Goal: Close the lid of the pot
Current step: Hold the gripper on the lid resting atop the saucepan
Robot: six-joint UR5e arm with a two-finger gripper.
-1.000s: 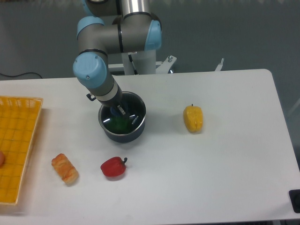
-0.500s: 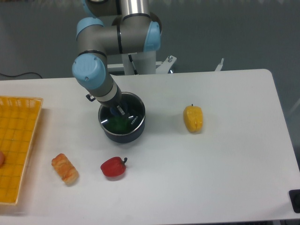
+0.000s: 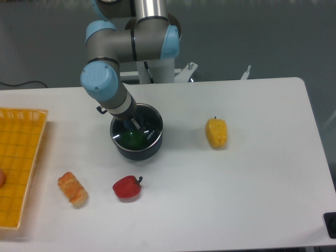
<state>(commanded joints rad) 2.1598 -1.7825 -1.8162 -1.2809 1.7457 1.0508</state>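
the pot [image 3: 137, 137] sits on the white table [image 3: 252, 173], left of the middle and just in front of my base. the lid [image 3: 147, 127] lies across its top, the metal rim lined up with the pot's rim and glare streaking the glass; through it i see something green [image 3: 129, 139] inside. the pot's handle is hidden behind my arm, and so is the lid's knob.

my gripper [image 3: 131, 124] points down over the lid's centre, at the knob's place, with the wrist slanting in from the upper left. whether my fingers are apart or pressed together i cannot tell; they are dark against the dark pot and too small to read.

just in front of the pot lies a red pepper [image 3: 127, 187]. a bread roll [image 3: 72, 189] lies left of that. a yellow pepper [image 3: 216, 133] rests well to the right of the pot. a yellow basket [image 3: 21, 157] lies at the left edge.
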